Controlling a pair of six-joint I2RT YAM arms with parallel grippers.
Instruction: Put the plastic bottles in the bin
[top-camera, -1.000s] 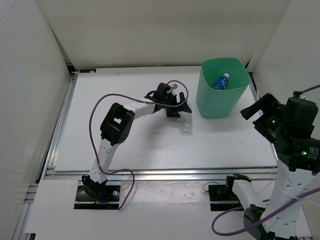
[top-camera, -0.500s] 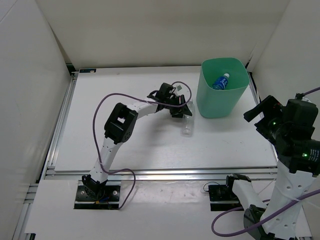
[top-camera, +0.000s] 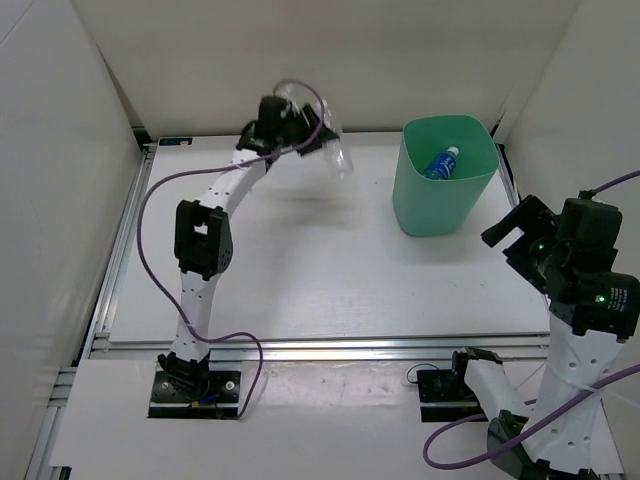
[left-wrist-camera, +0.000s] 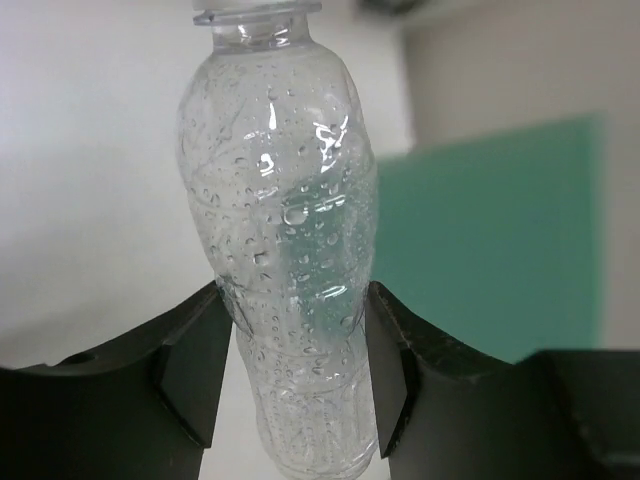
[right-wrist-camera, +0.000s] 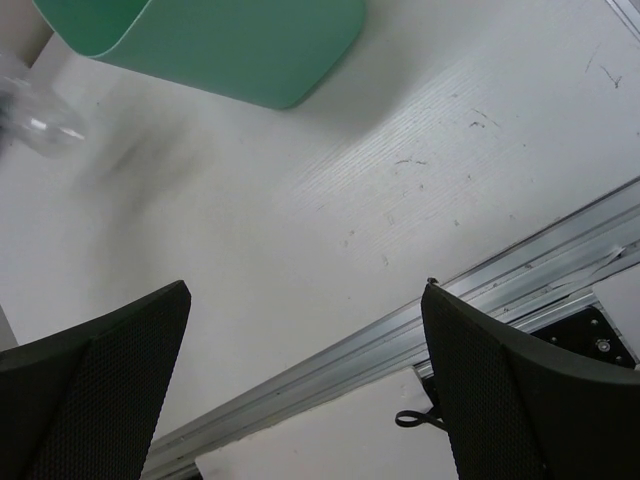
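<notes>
Your left gripper is clamped on the clear bottle, wedged between its fingers. 2 bottles showing: that 1, plus 1 blue-label bottle in the bin. Your right gripper gapes wide.

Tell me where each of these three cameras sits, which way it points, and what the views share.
Top external: above and behind the bases, looking down on the table; both arms show, left gripper and right gripper.
Left wrist: looks out between the left fingers, shut on the clear bottle, toward the bin.
Right wrist: looks down between the open right fingers at the table.
Shared: all three see the bin.
</notes>
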